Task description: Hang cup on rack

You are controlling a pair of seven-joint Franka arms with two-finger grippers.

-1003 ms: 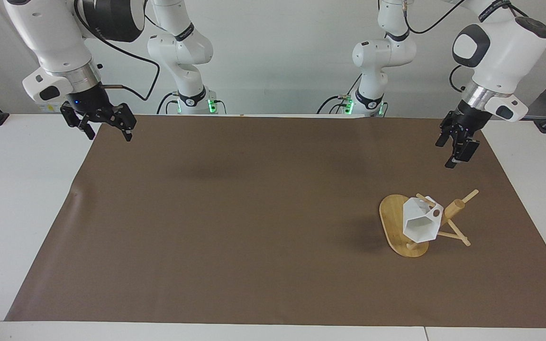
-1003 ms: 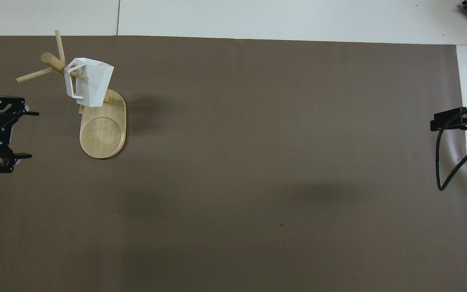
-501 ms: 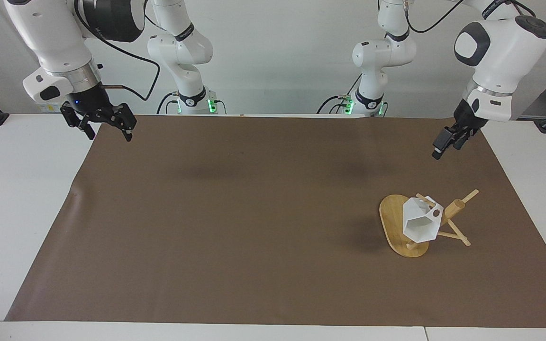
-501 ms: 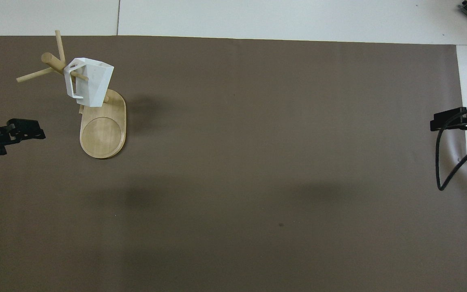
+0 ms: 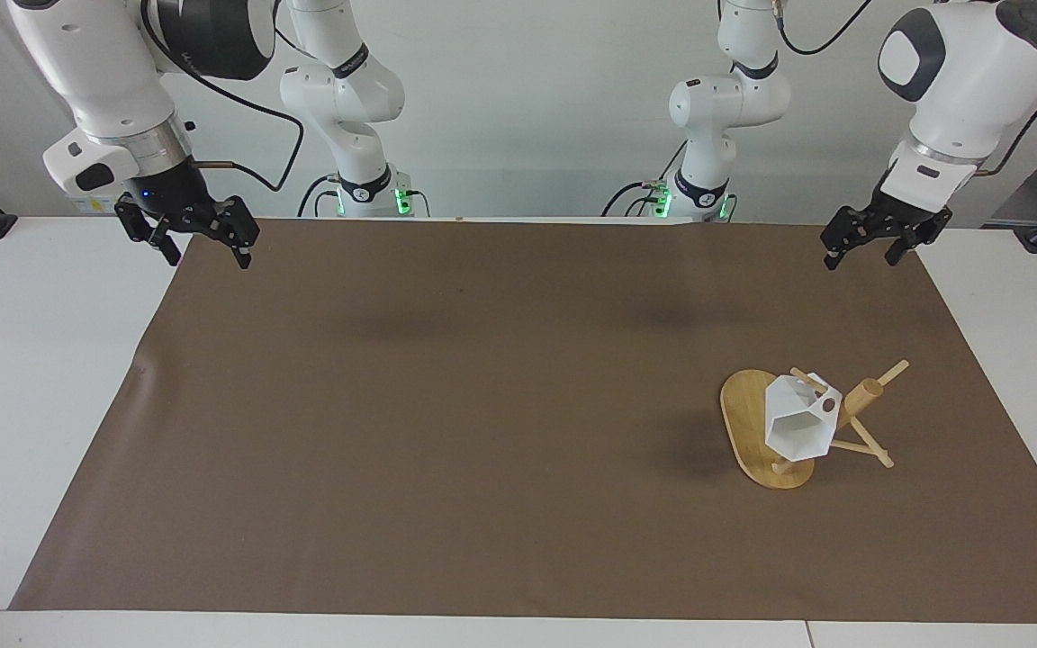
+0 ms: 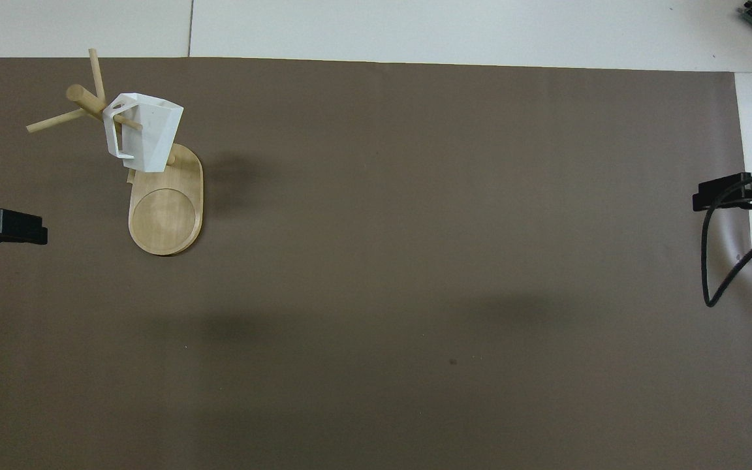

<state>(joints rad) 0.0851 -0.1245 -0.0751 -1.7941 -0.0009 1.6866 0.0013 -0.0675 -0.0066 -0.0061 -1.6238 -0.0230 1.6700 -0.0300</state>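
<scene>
The white faceted cup (image 5: 798,423) hangs by its handle on a peg of the bamboo rack (image 5: 863,399), which stands on its oval base (image 5: 743,423) toward the left arm's end of the table. Both also show in the overhead view, the cup (image 6: 144,134) on the rack (image 6: 166,219). My left gripper (image 5: 862,247) is open and empty, raised over the brown mat, apart from the rack. Only its tip shows in the overhead view (image 6: 4,227). My right gripper (image 5: 203,245) is open and empty, waiting over the mat's corner at the right arm's end.
A brown mat (image 5: 482,405) covers most of the white table (image 5: 32,360). A black cable (image 6: 719,261) hangs from the right arm over the mat's edge.
My left gripper has risen and drawn back from the rack, and its wrist has turned so that both fingers show side by side. The cup, rack and right arm have not moved.
</scene>
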